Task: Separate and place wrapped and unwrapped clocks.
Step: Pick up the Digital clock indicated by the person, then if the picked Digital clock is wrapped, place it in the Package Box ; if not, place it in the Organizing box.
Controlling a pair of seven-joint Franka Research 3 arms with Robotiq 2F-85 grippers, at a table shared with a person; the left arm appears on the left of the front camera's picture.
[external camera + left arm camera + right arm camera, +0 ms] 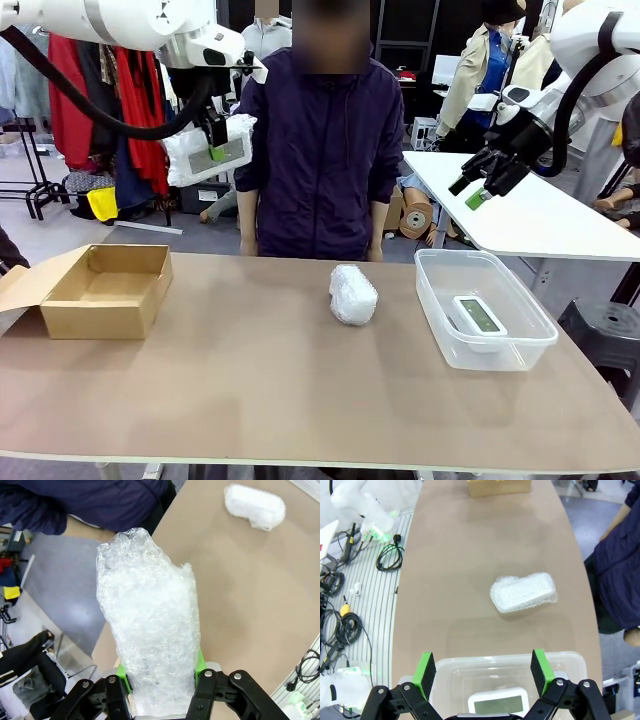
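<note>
The brown desk is bare along its near edge. A little farther in, on the right side, stands a clear plastic tub, and the bare white clock lies flat on its bottom with the greenish screen facing up. Level with it on the left side sits an open cardboard box, its flaps folded outward, well apart from the tub. Between the two and slightly farther back, the rounded wrapped bundle rests on the desk by itself, nearer the tub than the box and touching neither.

Beyond the far edge a person in a dark purple jacket stands facing the desk, arms hanging down, hands below the desk line.

Both arms are raised well above the surface. The left tool hangs high over the left part of the scene, beside the person's shoulder, and pinches the boxy wrapped bundle. In its wrist view the green pads press on both sides of the bundle's lower end, and the bubbly wrap rises from between them.

The right tool hovers high on the right with its fingers spread wide and nothing between them. Its wrist view looks down on the tub and the clock inside it.
</note>
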